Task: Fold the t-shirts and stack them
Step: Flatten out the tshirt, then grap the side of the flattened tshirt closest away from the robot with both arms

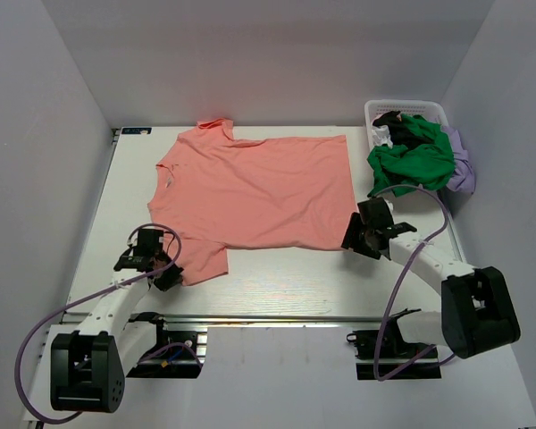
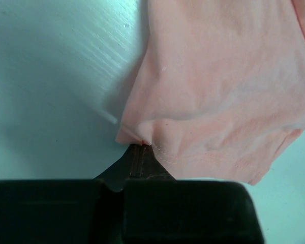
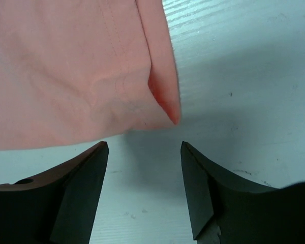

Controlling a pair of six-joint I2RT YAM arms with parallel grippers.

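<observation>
The left tool (image 2: 141, 148) is clamped on a sleeve edge of the pink t-shirt (image 1: 259, 188), while the right tool (image 3: 145, 150) stands with jaws apart just beside its corner.

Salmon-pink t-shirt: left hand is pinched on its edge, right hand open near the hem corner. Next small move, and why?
Probably ease the right hand forward until the hem corner sits between its jaws, then close. The left hand is shut on the t-shirt, but that corner lies just beyond the right hand's open jaws, ungripped.
</observation>
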